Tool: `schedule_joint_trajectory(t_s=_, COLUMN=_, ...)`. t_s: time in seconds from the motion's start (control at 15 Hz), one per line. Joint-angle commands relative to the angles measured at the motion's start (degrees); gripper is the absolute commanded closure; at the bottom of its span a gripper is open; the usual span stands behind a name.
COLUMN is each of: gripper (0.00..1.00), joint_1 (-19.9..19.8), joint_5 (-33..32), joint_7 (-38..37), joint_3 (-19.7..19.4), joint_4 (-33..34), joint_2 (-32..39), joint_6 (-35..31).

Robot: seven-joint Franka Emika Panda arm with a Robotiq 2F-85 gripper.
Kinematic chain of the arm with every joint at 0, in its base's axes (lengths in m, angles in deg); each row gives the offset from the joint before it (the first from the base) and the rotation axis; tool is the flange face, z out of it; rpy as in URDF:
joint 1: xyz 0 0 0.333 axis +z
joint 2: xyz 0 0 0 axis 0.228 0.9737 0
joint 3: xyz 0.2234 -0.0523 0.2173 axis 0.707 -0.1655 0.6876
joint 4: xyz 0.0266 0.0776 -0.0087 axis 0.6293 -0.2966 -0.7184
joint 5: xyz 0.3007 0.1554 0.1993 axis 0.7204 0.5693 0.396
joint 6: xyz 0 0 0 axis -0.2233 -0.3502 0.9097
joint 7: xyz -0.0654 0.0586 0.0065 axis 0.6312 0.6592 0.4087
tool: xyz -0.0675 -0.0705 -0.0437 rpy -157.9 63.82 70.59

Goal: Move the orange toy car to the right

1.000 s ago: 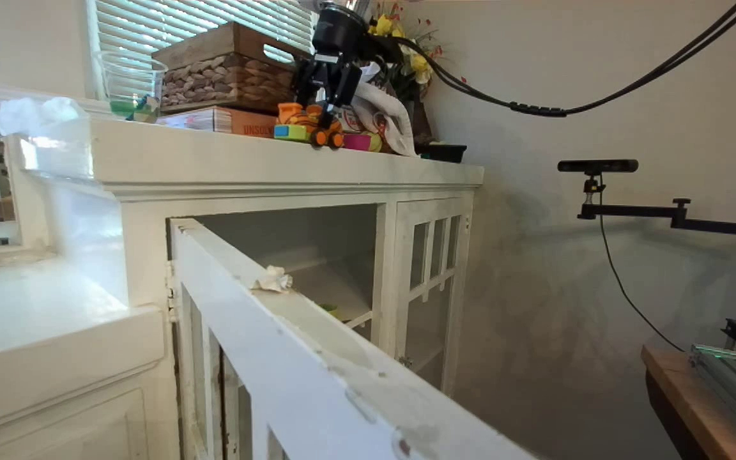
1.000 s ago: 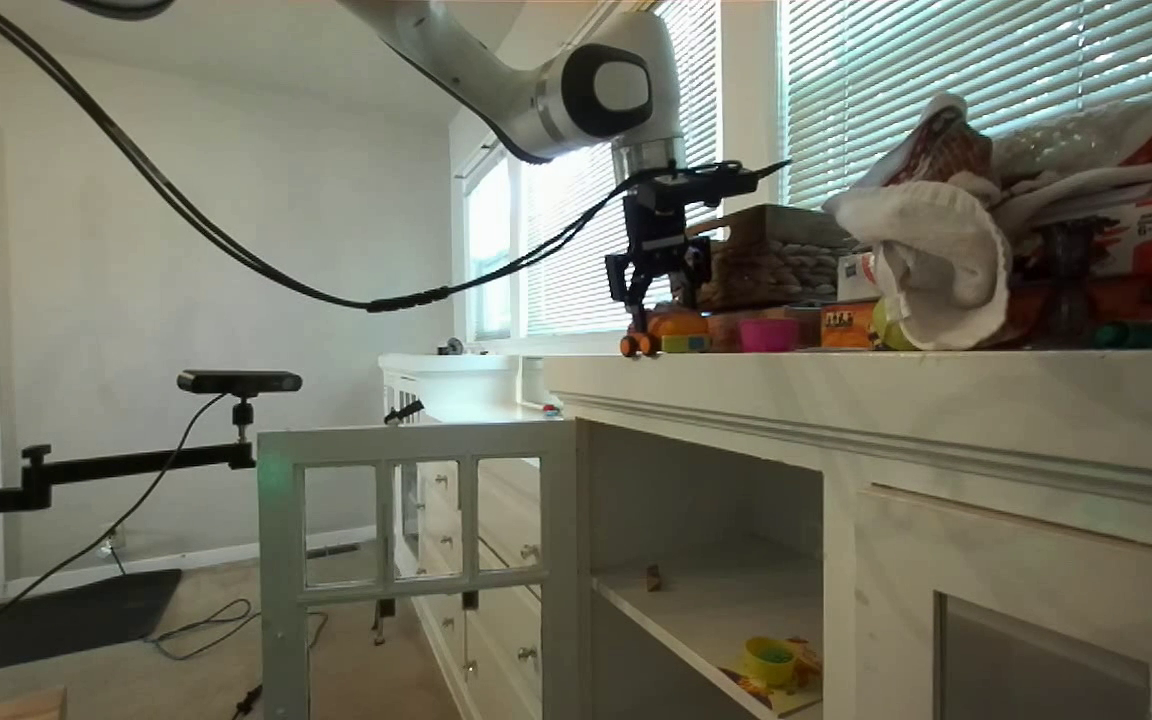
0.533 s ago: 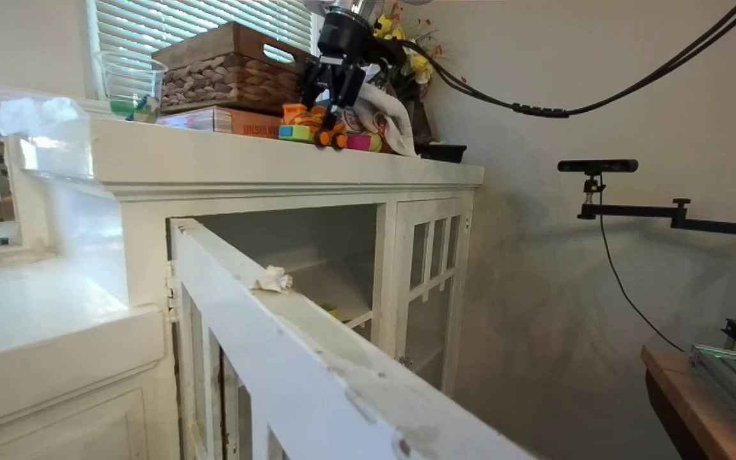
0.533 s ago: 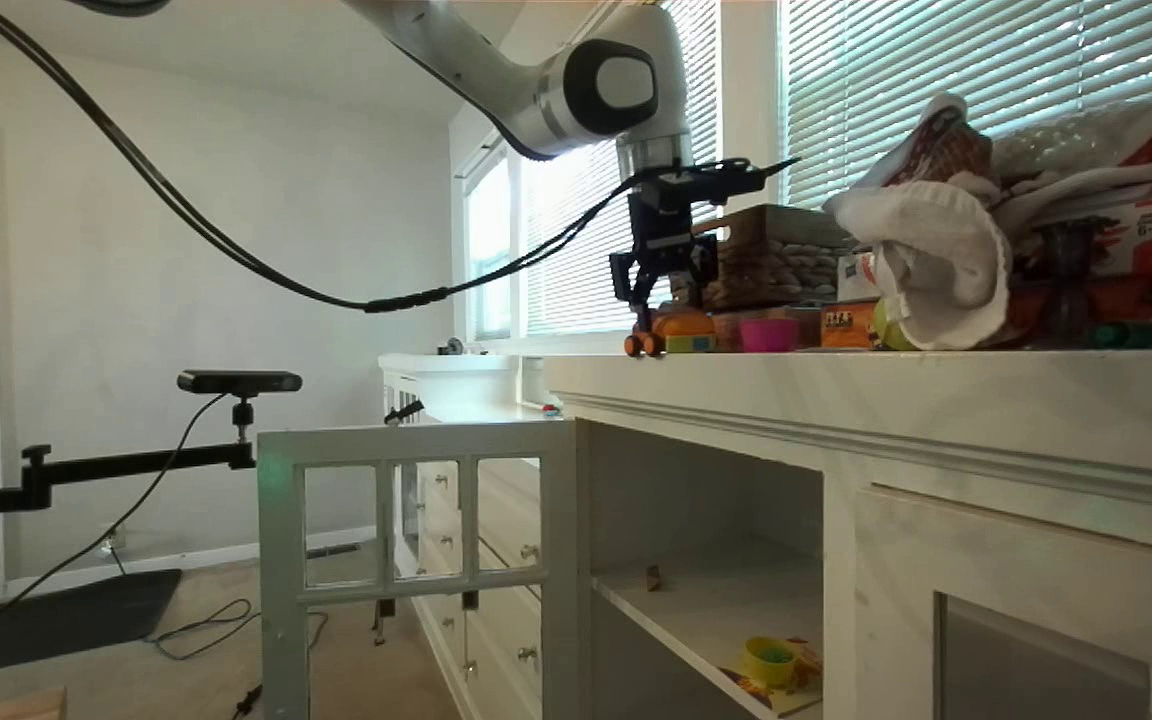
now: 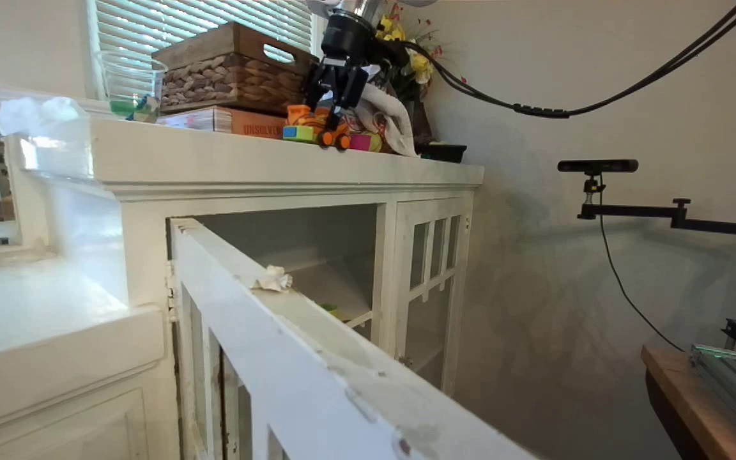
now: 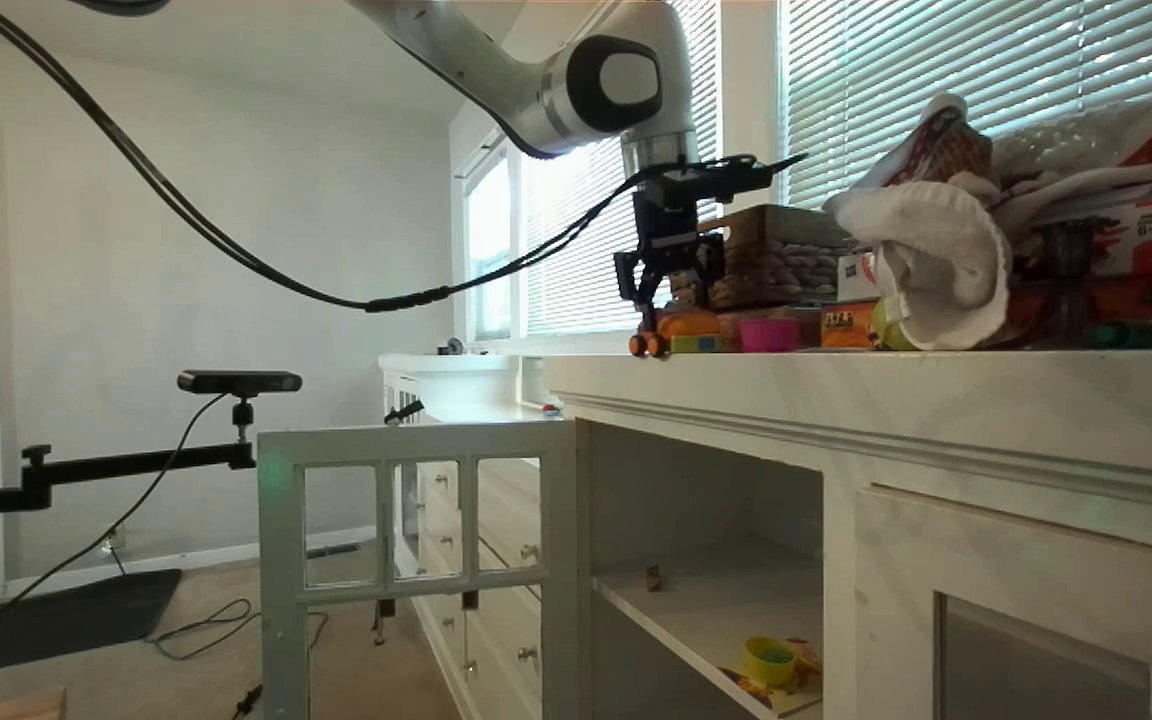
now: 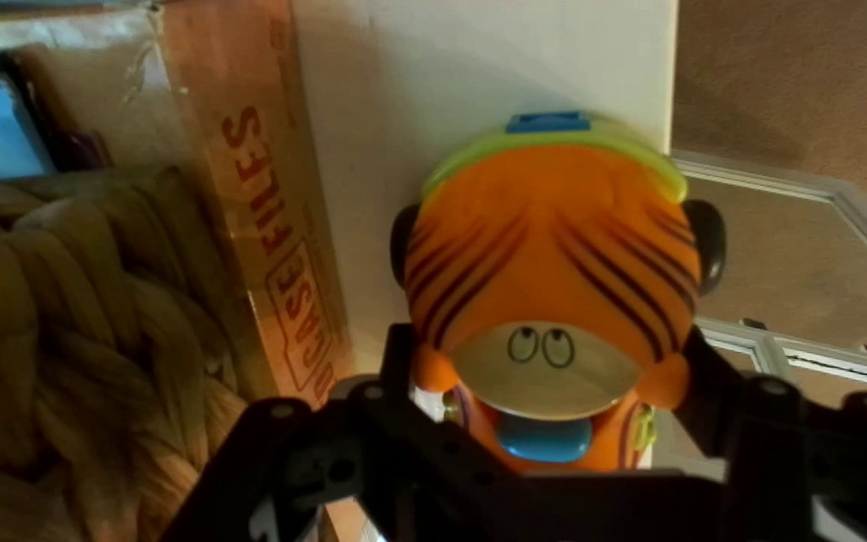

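From above, the gripper (image 7: 549,342) is gripping the orange toy car (image 7: 554,233), whose long axis is running along the front edge of the counter (image 5: 227,148). Behind, a box (image 7: 257,203) is lying under a basket (image 5: 224,76). In both exterior views a pink cup (image 6: 768,336) is sitting just right of the car, perhaps blocking the way.
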Motion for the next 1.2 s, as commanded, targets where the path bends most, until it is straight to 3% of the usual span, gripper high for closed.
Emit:
schedule_joint_trajectory(t_s=0.0, gripper=0.45, joint_1=-0.27, joint_5=1.99, joint_7=0.92, joint_3=-0.08, joint_4=-1.22, joint_2=-1.12, joint_6=-0.79)
schedule_joint_trajectory(t_s=0.4, gripper=0.45, joint_1=-0.47, joint_5=2.32, joint_7=1.23, joint_3=-0.11, joint_4=0.1, joint_2=-1.73, joint_6=0.28)
schedule_joint_trajectory(t_s=1.13, gripper=0.45, joint_1=-0.7, joint_5=2.27, joint_7=1.45, joint_3=-0.13, joint_4=0.18, joint_2=-0.21, joint_6=-4.48)
